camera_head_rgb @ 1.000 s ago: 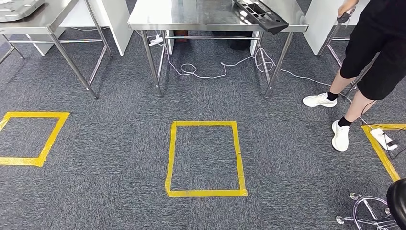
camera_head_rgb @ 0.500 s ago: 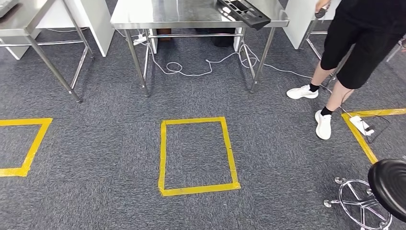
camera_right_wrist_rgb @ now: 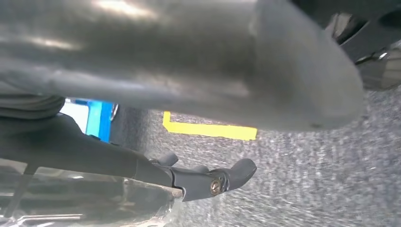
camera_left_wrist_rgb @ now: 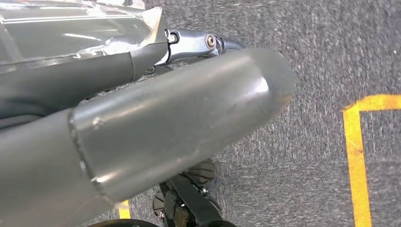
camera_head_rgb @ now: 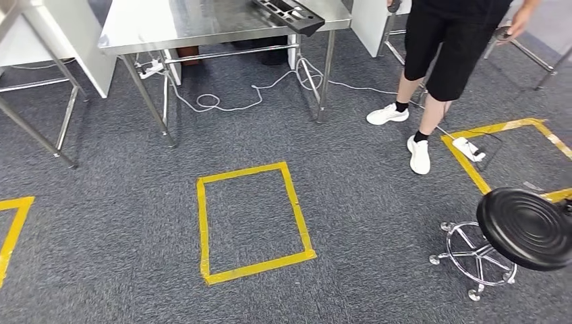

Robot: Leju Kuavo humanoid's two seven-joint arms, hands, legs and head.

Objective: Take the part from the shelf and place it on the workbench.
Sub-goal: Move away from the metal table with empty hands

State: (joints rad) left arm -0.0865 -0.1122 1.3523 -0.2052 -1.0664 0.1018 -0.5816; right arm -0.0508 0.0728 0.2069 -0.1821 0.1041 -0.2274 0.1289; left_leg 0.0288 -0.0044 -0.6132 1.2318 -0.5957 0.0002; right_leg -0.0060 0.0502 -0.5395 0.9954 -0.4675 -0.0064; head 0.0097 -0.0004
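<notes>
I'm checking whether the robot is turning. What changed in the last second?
The head view has swung right: the tape square, table and person slid left in the picture, and more of a black stool came into view. That is camera motion; nothing on the floor visibly moved, and the person's feet stayed in place.

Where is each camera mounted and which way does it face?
Head view: high on the body, facing forward and down at grey carpet, yellow tape rectangle, steel workbench.
Left wrist view: behind the left hand, facing the floor; its grey thumb and dark fingers hold nothing.
Right wrist view: behind the right hand, also floorward, that hand also empty.
Shared: carpet and yellow tape.
</notes>
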